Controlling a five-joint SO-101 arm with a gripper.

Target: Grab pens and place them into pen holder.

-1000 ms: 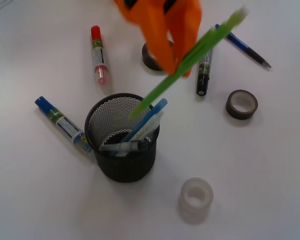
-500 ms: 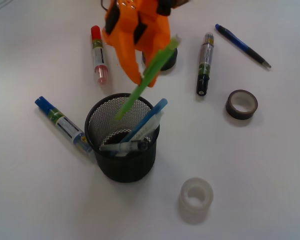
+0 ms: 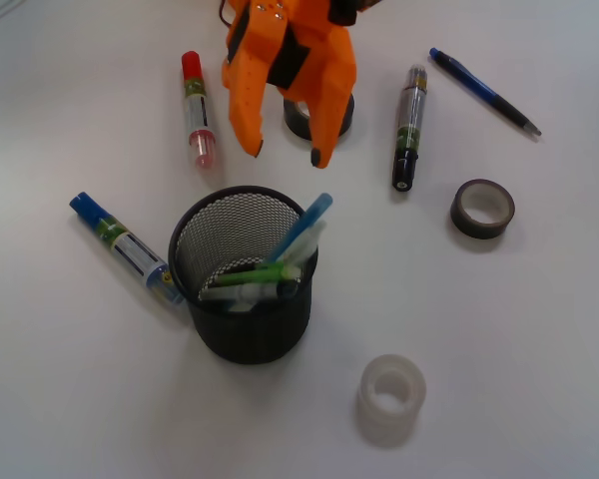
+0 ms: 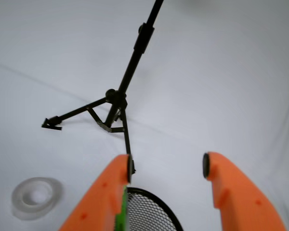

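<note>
The end effector [image 3: 285,152] hangs empty, jaws apart, above the pen holder [image 3: 245,299]. The dark blue pen [image 3: 484,91] lies on the table off to its side, angled diagonally.

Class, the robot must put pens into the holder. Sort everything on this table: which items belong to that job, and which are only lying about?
Belongs to the job:
pen holder
green pen, light blue pen and others inside it
dark blue pen on the table
gripper, open

Lying about:
red-capped marker
blue-capped marker
black-capped marker
dark tape roll
clear tape roll
</note>
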